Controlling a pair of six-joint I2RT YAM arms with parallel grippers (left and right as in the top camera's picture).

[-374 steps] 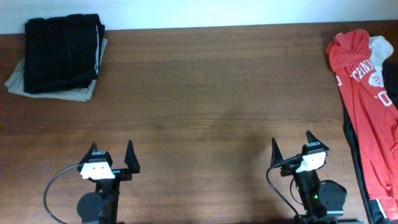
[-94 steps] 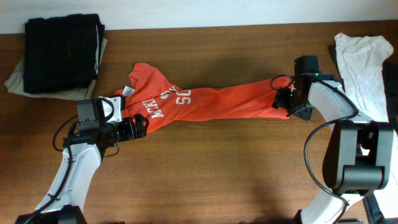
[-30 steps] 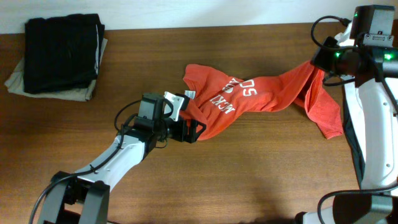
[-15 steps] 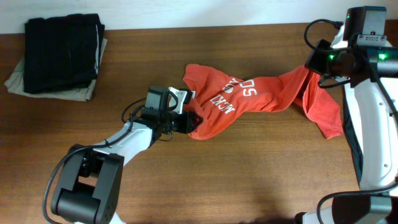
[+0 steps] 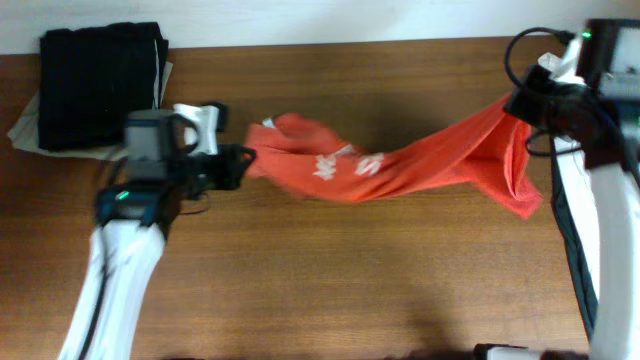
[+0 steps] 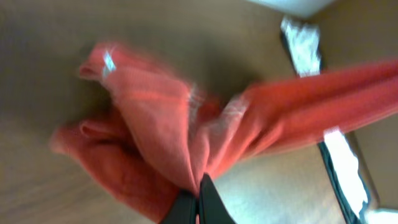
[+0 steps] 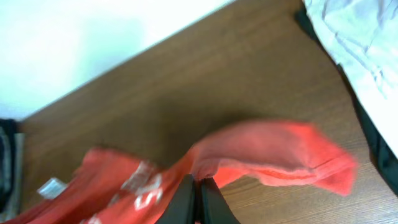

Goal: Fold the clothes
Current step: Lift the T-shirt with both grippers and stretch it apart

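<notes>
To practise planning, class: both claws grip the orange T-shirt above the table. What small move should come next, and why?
Probably lower both together so the T-shirt settles on the table. The left claw and right claw each pinch an end, and it hangs between them bunched and twisted, too rumpled to fold.

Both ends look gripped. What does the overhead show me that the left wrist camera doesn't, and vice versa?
Only overhead: the whole span of the T-shirt, strung from the left gripper to the right gripper, plus the folded black stack at the table's far left corner. Only left wrist: a close look at its fingers, pressed together on a bunched fold of the cloth. Both: the red-orange shirt with blurred white lettering above the brown tabletop.
</notes>
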